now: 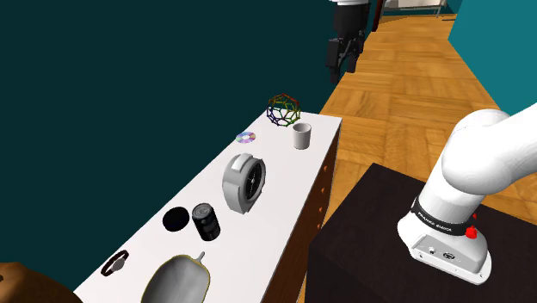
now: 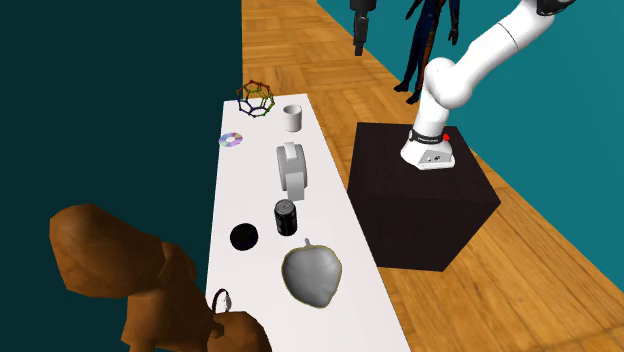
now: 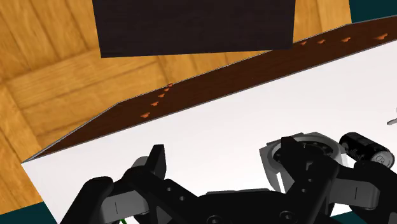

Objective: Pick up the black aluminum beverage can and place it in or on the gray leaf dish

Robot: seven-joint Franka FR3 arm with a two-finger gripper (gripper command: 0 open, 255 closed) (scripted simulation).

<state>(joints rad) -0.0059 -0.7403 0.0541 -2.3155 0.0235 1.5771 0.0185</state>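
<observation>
One step in hand: approach. Gripper (image 1: 342, 53) held high, fingers (image 3: 154, 164) apart, empty, well apart from black can (image 1: 206, 221), at its 1 o'clock in shoulder view. Can upright on white table (image 1: 284, 185), at 1 o'clock of gray leaf dish (image 1: 176, 280). Descent onto can needed next.

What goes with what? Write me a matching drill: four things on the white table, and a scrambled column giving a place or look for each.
Things:
1. black can
2. white cup
3. grey leaf dish
4. wire ball

Descriptions:
A. many-coloured open frame at the far end of the table
B. upright beside a flat black disc
C. lying at the table's near end in the shoulder view, nearer than the can
D. plain, upright at the far end, next to the open frame

Pairs: 1-B, 2-D, 3-C, 4-A
</observation>
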